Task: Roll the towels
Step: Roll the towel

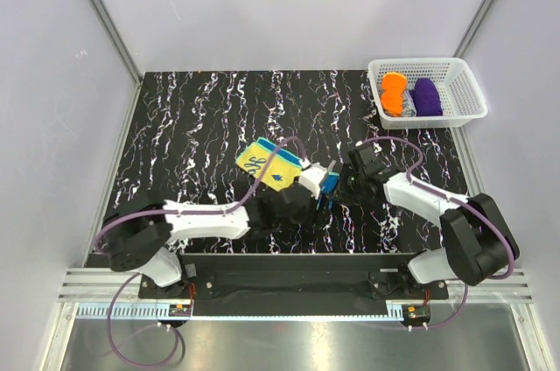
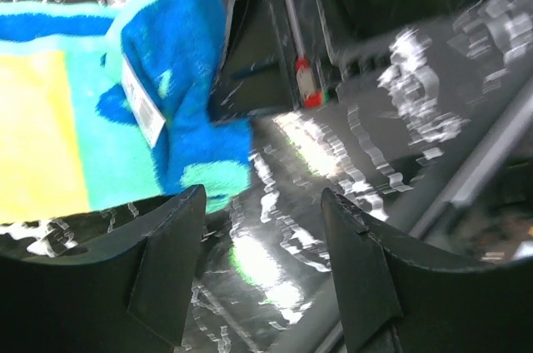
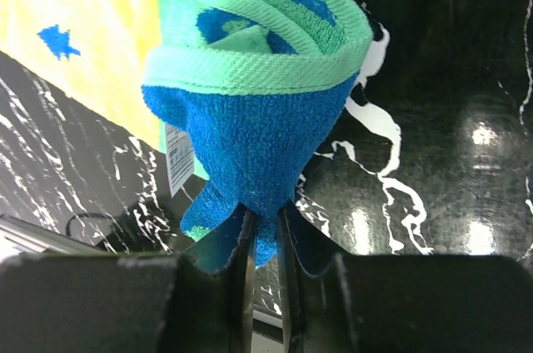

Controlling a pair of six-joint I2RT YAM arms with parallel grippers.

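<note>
The teal, blue and yellow towel (image 1: 265,164) lies partly flat on the black marbled table (image 1: 192,126), with its near right corner lifted and folded over. My right gripper (image 1: 338,184) is shut on that blue corner; in the right wrist view (image 3: 265,232) the cloth (image 3: 250,128) is pinched between the jaws. My left gripper (image 1: 317,191) is open and empty just beside the towel's edge; in the left wrist view (image 2: 262,245) the towel (image 2: 166,111) lies ahead to the left. The orange towel (image 1: 394,94) sits rolled in the basket.
The white lattice basket (image 1: 455,69) stands at the far right corner and also holds a purple roll (image 1: 427,97). Both grippers are close together at the table's middle front. Grey walls enclose the table on three sides.
</note>
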